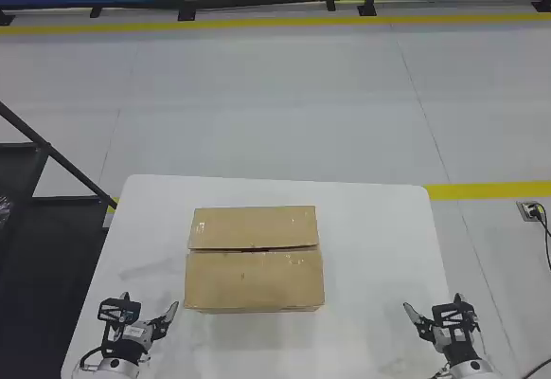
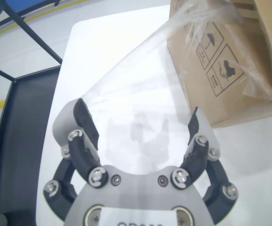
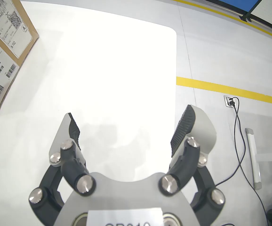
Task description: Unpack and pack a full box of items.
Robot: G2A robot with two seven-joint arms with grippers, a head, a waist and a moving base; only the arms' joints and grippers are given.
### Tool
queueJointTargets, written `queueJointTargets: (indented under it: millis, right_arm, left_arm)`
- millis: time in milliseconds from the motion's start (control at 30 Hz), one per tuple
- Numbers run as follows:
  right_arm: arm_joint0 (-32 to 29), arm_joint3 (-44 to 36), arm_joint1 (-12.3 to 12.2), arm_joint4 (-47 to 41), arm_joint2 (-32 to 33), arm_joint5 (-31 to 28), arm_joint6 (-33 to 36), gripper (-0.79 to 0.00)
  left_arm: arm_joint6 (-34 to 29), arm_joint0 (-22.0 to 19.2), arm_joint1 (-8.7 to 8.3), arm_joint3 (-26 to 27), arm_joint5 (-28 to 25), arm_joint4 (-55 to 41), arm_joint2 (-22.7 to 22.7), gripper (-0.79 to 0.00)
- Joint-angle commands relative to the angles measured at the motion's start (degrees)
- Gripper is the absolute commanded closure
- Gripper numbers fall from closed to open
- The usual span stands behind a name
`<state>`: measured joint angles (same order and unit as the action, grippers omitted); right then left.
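Top view is showing a cardboard box (image 1: 254, 258) sitting mid-counter (image 1: 380, 246), flaps folded shut. The left claw (image 1: 139, 311) is hovering at seven o'clock from the box, spread wide and gripping nothing. A strip of clear tape (image 2: 150, 48) is trailing from the box's side toward it. The right claw (image 1: 439, 311) is hanging at five o'clock, equally wide and empty.

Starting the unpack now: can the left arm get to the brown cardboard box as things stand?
Probably yes. The left gripper is open beside the brown cardboard box on the white table, with bare tabletop between them; a loose clear tape strip trails off the box's near side.
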<state>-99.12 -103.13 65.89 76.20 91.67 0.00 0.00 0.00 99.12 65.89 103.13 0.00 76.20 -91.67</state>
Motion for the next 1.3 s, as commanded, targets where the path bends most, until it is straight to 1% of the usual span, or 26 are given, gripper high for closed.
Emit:
queueJointTargets:
  millis: [0, 433, 500, 567, 700, 767, 867, 967, 1267]
  right_arm:
    - [0.00, 0.00, 0.00, 0.00, 0.00, 0.00, 0.00, -0.784]
    - [0.03, -0.24, 0.00, 0.19, -0.07, -0.15, -0.20, -0.785]
    - [-0.17, -1.14, -0.02, 1.02, -0.55, -1.85, -0.93, -0.785]
    - [0.22, -2.26, 0.02, -1.35, -0.84, -4.67, -0.77, -0.785]
    - [1.77, -6.03, 0.02, -3.36, -1.96, -9.04, 1.19, -0.785]
    - [2.80, -8.26, -0.01, -5.03, -2.20, -11.21, 3.09, -0.785]
    - [4.93, -11.63, 0.05, -5.71, -3.18, -11.82, 6.30, -0.785]
    - [7.15, -13.85, 0.08, -5.65, -4.72, -12.76, 9.73, -0.785]
    - [7.15, -13.85, 0.08, -5.65, -4.72, -12.76, 9.73, -0.785]
  left_arm:
    - [0.00, 0.00, 0.00, 0.00, 0.00, 0.00, 0.00, -0.784]
    - [0.11, -0.07, 0.00, 0.12, -0.03, 0.10, -0.01, -0.785]
    - [1.55, -0.39, -0.06, 0.51, -0.97, 1.73, 0.03, -0.785]
    - [3.53, -0.72, -0.05, 0.43, -1.80, 1.18, -0.60, -0.785]
    - [8.40, -1.73, -0.21, 0.39, -5.48, -0.51, -2.72, -0.785]
    - [11.27, -2.03, -0.36, 0.61, -6.69, 0.72, -3.89, -0.785]
    - [14.59, -1.87, -0.45, 1.62, -8.82, 0.06, -5.25, -0.785]
    - [16.43, -1.43, -0.56, 2.44, -10.67, -0.24, -6.64, -0.785]
    - [16.43, -1.43, -0.56, 2.44, -10.67, -0.24, -6.64, -0.785]
